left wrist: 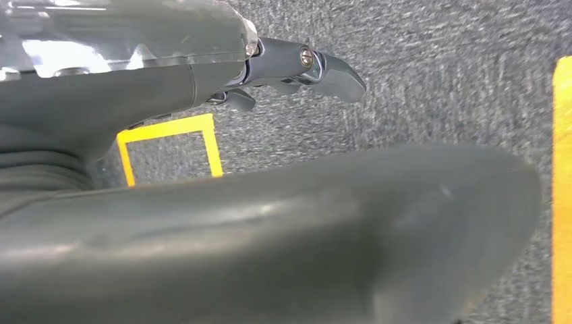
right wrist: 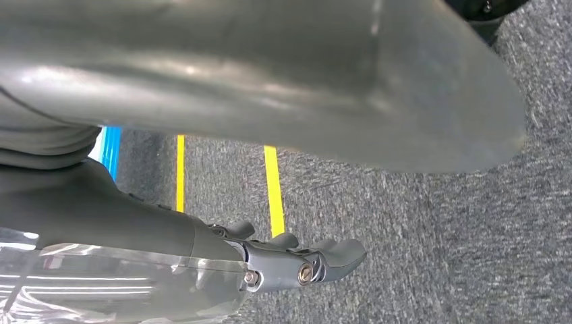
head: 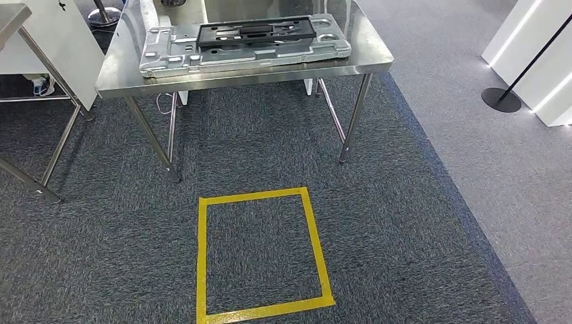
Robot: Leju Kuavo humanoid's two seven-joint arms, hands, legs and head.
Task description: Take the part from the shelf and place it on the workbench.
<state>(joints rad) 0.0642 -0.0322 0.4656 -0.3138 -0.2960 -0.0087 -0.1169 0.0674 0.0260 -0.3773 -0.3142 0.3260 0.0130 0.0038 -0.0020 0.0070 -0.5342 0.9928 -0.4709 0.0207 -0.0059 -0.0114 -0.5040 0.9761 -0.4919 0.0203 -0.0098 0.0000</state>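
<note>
A steel workbench (head: 270,73) stands ahead of me in the head view. On it lies a flat grey metal plate part (head: 168,54), with a black frame-shaped part (head: 256,32) resting on top. My left hand (left wrist: 256,196) hangs over the carpet, its thick thumb across the picture and its dark fingers (left wrist: 324,67) stretched out with nothing in them. My right hand (right wrist: 256,101) hangs the same way, its fingers (right wrist: 324,260) extended and holding nothing.
A yellow taped square (head: 260,253) marks the dark carpet in front of the workbench. The legs of another steel table (head: 40,135) stand at the left. A black post base (head: 500,99) and white lit panels (head: 533,54) stand on the lighter floor at the right.
</note>
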